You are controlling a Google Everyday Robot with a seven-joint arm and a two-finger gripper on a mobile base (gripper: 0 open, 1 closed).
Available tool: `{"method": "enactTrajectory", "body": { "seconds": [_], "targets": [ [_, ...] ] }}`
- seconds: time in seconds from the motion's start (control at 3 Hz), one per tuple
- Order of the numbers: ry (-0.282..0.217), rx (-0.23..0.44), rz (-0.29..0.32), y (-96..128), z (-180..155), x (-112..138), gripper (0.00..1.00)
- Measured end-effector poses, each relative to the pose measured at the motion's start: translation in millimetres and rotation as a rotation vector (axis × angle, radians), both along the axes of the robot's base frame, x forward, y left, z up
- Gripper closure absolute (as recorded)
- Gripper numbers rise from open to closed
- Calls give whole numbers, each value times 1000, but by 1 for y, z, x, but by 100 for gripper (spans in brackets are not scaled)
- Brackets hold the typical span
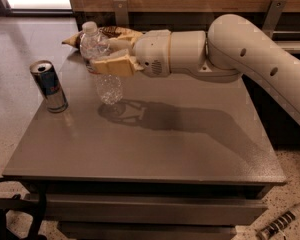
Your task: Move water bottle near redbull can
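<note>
One hand [98, 53] pinches water bottle [109, 86] over table [165, 151] | redbull can [49, 86] left | chip bag [111, 31] behind

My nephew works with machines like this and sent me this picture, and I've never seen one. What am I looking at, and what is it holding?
There is one view, looking down on a grey table; where the camera is mounted is not shown. The thick cream tube coming in from the right is the robot's arm. At its end is the gripper, a two-finger clamp that serves as its hand. It is closed around the middle of the water bottle, a clear ribbed bottle with a white cap that leans a little, its base low by the tabletop. The redbull can stands upright near the table's left edge, apart from the bottle. A brown chip bag lies at the back, behind the gripper.
</note>
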State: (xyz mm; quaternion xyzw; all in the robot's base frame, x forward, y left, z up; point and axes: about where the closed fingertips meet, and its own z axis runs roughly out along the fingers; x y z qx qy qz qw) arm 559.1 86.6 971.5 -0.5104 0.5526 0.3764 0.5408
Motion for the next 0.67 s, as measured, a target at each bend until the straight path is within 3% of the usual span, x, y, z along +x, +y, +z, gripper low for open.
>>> {"method": "enactTrajectory", "body": {
  "seconds": [0.67],
  "targets": [
    [0,59,15,32,-18,-5,100]
  ]
}}
